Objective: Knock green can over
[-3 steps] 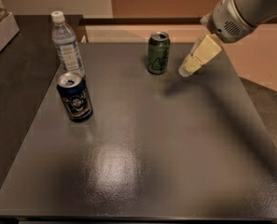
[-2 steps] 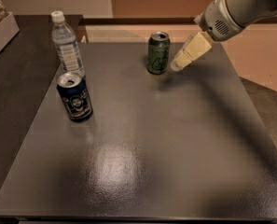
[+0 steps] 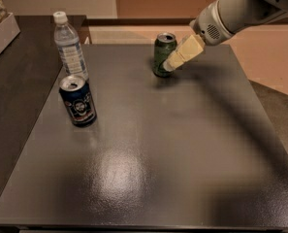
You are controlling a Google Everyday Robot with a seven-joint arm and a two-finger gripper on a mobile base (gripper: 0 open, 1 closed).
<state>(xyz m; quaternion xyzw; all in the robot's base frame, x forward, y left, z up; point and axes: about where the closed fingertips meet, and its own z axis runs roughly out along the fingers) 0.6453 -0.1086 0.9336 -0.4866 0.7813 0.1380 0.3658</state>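
Cream in colour, the gripper reaches in from the right, its tip overlapping the green can in view; the can stands upright at the far middle of the table; whether the gripper is open or closed, I cannot tell.

The pincer has moved left and now overlaps the green can in view

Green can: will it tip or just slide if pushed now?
The small dark green metal can stands tall and narrow, so it probably tips readily. Its opened top suggests it may be light. The gripper sits high by its right side; on the glossy dark table it might slide first.
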